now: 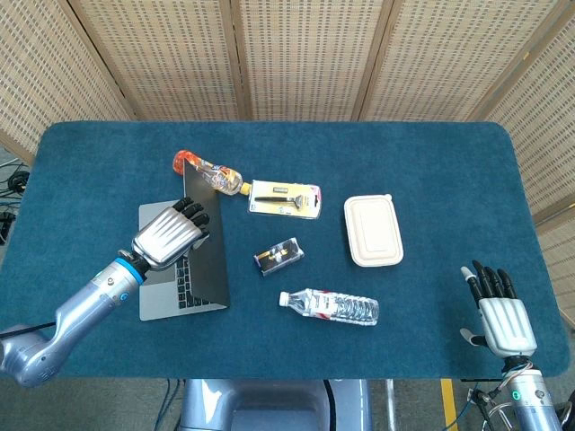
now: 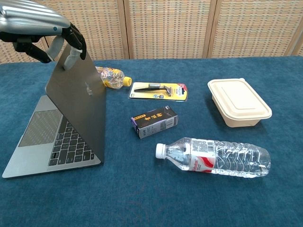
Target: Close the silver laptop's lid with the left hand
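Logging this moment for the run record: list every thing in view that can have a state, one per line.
silver laptop: lid half closed, tilted over the keyboard
left hand: fingers on the lid's top edge
right hand: open, holds nothing
water bottle: capped, lying flat
lunch box: lid on

head view high above table (image 1: 449, 153), chest view low, near, both sharing laptop (image 2: 75, 109)

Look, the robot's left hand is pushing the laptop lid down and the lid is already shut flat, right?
Not quite. The left hand is pushing the laptop lid down, but the lid is only tilted partway over the keyboard, not shut flat. The chest view shows this.
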You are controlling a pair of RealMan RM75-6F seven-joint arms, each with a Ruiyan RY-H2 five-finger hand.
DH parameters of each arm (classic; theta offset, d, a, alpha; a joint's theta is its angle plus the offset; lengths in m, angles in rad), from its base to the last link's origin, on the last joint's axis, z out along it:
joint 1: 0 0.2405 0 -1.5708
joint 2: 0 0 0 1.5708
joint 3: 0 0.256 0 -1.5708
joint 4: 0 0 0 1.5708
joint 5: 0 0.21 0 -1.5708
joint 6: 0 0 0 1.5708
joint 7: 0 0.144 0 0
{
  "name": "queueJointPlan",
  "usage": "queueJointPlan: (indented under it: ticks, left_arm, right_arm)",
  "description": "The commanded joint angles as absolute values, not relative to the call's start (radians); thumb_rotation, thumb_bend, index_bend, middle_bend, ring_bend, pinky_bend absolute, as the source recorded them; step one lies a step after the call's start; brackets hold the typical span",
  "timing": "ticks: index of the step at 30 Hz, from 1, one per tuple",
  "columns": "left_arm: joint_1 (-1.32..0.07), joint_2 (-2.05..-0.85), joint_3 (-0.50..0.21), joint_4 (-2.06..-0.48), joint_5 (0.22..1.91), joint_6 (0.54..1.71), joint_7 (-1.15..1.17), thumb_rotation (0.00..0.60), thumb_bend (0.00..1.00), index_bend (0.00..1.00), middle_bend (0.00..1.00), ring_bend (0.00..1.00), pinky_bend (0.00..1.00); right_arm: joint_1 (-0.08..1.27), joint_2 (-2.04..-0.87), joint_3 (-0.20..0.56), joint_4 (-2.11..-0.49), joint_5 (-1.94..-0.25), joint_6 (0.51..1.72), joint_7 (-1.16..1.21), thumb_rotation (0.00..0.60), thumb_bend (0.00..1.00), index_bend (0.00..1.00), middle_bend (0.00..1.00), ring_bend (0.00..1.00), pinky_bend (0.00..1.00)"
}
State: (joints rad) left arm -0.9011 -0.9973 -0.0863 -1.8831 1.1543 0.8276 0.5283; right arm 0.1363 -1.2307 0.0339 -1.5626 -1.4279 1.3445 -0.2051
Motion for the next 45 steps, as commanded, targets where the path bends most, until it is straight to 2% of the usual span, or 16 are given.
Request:
queueJointPlan:
  ticks: [1, 29, 45]
  left_arm:
    - [-0.892, -0.986, -0.076, -1.890, 1.164, 0.833, 0.530, 0.600, 1.00, 0.61, 0.32, 0.19, 0.15]
    - [-0.777, -0.953, 0.022, -1.834, 1.325, 0.873, 0.468, 0.600, 1.00, 0.62, 0.32, 0.19, 0.15]
    - [-0.729, -1.001, 0.059, -1.750, 1.355, 0.858, 0.431, 0.600, 1.00, 0.62, 0.32, 0.19, 0.15]
  right_arm:
    - [0.137, -1.232, 0.034, -1.562, -1.428, 1.343, -0.207, 0.600, 0.05, 0.00, 0.00, 0.00, 0.00]
    - [0.138, -1.238, 0.026, -1.564, -1.432, 1.340, -0.225, 0.600, 0.05, 0.00, 0.00, 0.00, 0.00]
    - [0.136, -1.238, 0.021, -1.567, -1.437, 1.342, -0.231, 0.600, 0.05, 0.00, 0.00, 0.00, 0.00]
